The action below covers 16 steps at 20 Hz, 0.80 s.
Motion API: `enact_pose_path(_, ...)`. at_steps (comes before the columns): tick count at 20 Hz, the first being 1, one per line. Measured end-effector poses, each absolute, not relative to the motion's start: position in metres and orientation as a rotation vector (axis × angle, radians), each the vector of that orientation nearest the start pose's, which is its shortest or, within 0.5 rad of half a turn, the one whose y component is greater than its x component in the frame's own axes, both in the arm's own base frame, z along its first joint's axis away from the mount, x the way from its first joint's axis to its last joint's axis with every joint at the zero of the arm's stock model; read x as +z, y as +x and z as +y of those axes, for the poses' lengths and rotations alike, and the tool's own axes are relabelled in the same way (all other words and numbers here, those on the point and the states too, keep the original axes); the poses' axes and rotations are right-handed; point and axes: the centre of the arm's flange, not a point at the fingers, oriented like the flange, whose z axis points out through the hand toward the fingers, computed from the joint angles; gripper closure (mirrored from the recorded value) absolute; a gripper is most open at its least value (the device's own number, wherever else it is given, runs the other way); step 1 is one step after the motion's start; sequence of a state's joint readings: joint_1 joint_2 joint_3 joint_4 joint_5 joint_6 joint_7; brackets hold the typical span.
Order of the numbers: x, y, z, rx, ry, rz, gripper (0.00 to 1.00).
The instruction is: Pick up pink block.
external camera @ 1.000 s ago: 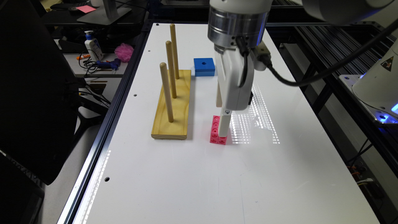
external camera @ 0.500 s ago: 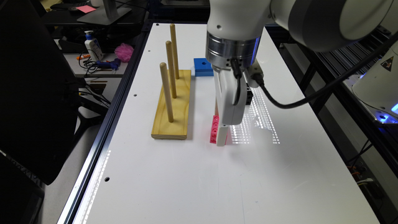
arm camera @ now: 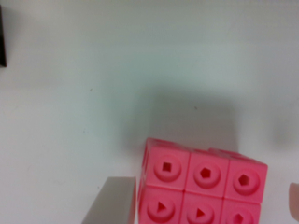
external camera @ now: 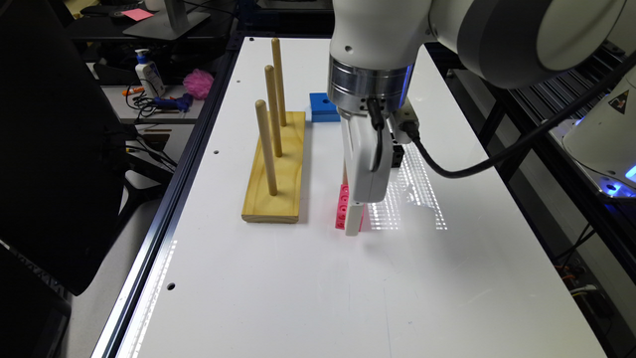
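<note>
Three pegs [external camera: 267, 144], blue block [external camera: 323, 107] near pink block [external camera: 342, 205]

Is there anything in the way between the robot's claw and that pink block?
Nothing visible is. In the wrist view, the gripper fingers sit on either side of the pink block with only bare white table around it. The wooden peg stand stands apart, off to the exterior view's left.

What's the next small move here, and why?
Probably close the gripper. In the wrist view its fingers sit on either side of the pink block with gaps showing, and in the exterior view the fingertip is down at the table.
</note>
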<state>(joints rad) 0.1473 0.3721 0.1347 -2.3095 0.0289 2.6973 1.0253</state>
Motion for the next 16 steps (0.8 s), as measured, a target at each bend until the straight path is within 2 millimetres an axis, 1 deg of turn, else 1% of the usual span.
enact_pose_path(2, 0.1723, 0.5042, 0.1476, 0.032, -2.847, 1.17, 0.0)
enact_pose_path(7, 0.1731, 0.507, 0.148, 0.022, -2.843, 1.168, 0.0)
enact_pose_path(8, 0.1731, 0.507, 0.148, 0.022, -2.843, 1.167, 1.0)
enact_pose_path(16, 0.173, 0.5069, 0.1478, 0.023, -2.844, 1.168, 1.0)
